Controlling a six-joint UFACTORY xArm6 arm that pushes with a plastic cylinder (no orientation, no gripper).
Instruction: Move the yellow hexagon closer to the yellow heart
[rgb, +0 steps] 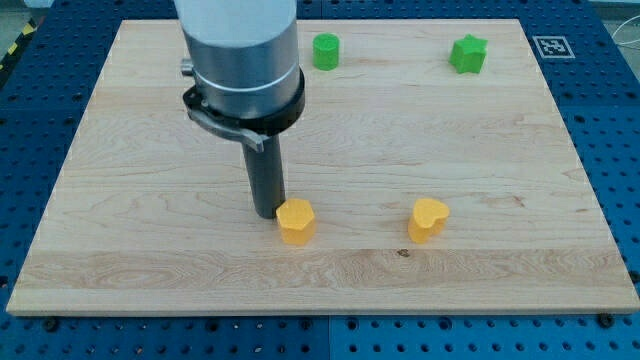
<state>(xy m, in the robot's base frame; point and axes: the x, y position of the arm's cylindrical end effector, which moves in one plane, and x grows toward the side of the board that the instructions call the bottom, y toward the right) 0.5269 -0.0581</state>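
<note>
The yellow hexagon (296, 221) lies on the wooden board (150, 250) below its centre. The yellow heart (428, 219) lies to its right at about the same height, roughly a hundred pixels away. My tip (267, 213) rests on the board right at the hexagon's left edge, touching or nearly touching it. The dark rod rises from there into the grey arm body at the view's top.
A green cylinder-like block (326, 51) sits near the board's top edge at the middle. A green star block (468, 54) sits near the top right. A black-and-white marker tag (551, 46) is at the board's top right corner.
</note>
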